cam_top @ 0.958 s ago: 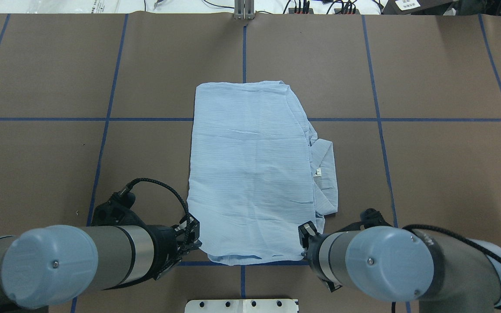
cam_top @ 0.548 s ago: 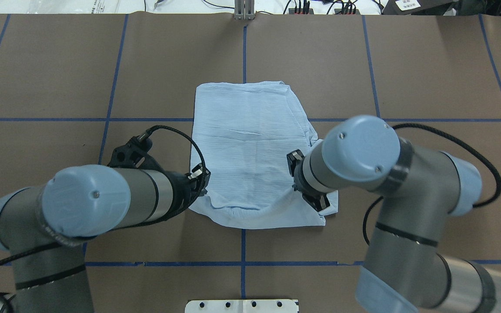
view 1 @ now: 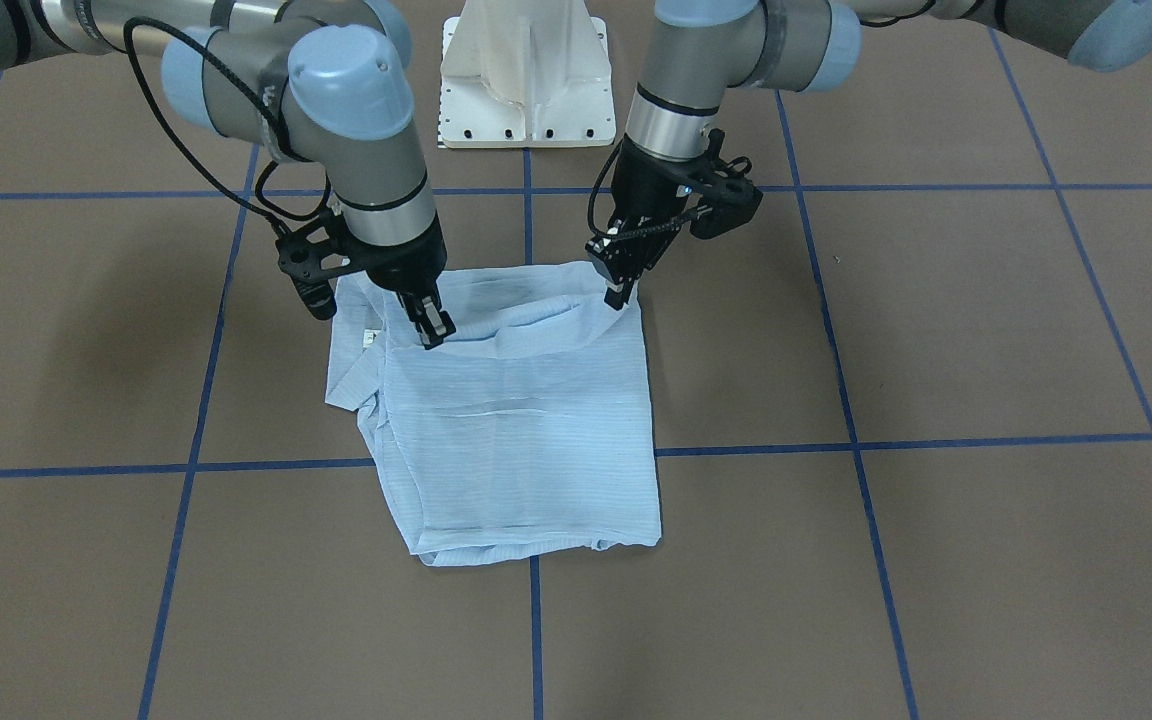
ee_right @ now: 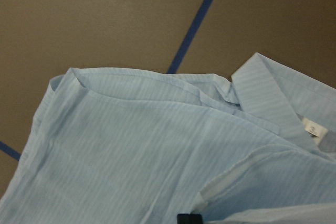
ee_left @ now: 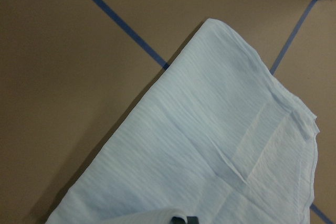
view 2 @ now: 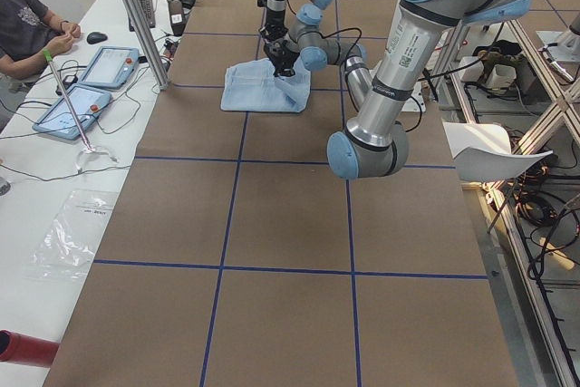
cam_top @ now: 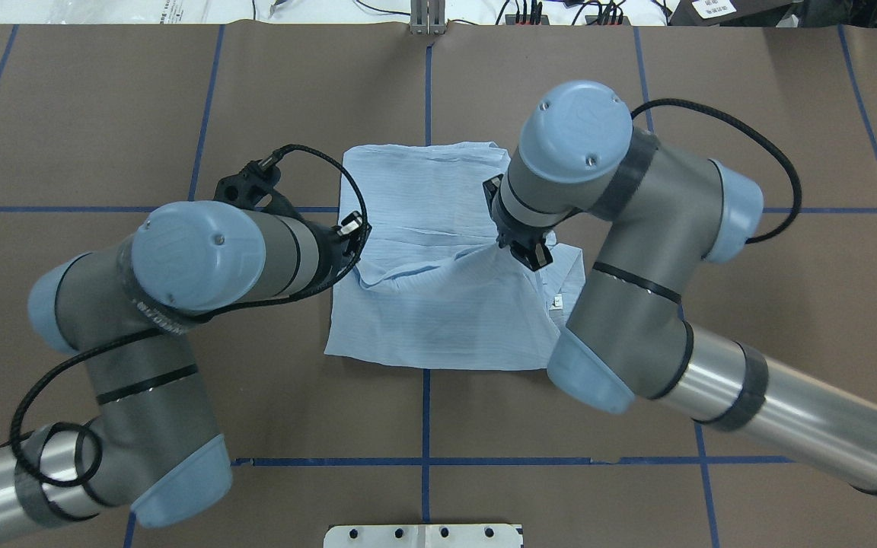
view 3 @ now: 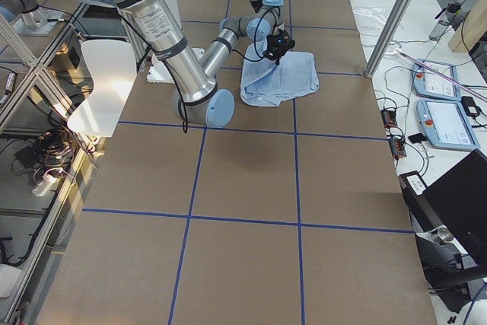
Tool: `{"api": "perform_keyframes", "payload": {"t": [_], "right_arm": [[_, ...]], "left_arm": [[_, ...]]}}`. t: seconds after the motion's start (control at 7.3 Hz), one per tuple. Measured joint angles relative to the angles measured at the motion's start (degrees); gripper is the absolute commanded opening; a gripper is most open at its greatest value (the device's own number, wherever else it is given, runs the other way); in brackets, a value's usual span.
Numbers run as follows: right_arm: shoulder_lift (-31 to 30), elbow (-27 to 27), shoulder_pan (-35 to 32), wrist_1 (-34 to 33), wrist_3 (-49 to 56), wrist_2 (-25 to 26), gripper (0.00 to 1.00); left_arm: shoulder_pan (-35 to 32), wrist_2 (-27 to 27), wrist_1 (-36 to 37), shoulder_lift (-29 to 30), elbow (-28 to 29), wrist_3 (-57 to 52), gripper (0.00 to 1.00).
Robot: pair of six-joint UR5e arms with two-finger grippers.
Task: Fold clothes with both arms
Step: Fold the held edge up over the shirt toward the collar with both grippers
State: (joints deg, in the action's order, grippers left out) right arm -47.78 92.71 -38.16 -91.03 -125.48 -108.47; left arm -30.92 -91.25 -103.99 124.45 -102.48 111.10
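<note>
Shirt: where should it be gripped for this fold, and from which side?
Grip the shirt at the two corners of its raised edge, from above. The rest lies flat, leaving only edges to pinch; the left gripper and right gripper are shut there.

Brown table (cam_top: 103,114) — pale-blue shirt (cam_top: 438,323)

We see a pale-blue shirt (cam_top: 438,327), finely striped, with a white label (ee_right: 314,128), on a brown table (cam_top: 789,304) gridded with blue lines (cam_top: 65,208).
</note>
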Motion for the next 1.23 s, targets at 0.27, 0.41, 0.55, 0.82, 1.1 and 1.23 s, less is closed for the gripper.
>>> {"api": "perform_keyframes", "payload": {"t": [0.27, 0.41, 0.55, 0.82, 1.1, 1.23], "right_arm": [[4.3, -9.2, -2.9, 2.6, 3.6, -1.4, 0.0], [6.1, -12.8, -3.8, 3.2, 5.1, -1.9, 0.0], [7.2, -15.9, -4.3, 4.3, 6.1, -2.1, 0.0], [8.8, -21.3, -5.0, 8.1, 7.7, -2.2, 0.0], [9.8, -25.9, -5.7, 12.7, 8.8, -2.2, 0.0], [10.0, -27.3, -6.0, 14.1, 9.9, -2.2, 0.25]], "left_arm": [[-3.7, -0.1, -5.0, 3.6, 8.7, -3.9, 0.0], [-5.0, 0.0, -7.6, 5.9, 13.7, -5.3, 0.0], [-6.1, 0.0, -10.7, 7.7, 18.5, -6.5, 0.0], [-8.1, 0.0, -15.6, 9.4, 25.6, -9.9, 0.0], [-9.3, 0.0, -20.0, 10.4, 31.4, -12.2, 0.0], [-9.5, 0.0, -21.7, 11.1, 33.8, -12.6, 0.04]]}}
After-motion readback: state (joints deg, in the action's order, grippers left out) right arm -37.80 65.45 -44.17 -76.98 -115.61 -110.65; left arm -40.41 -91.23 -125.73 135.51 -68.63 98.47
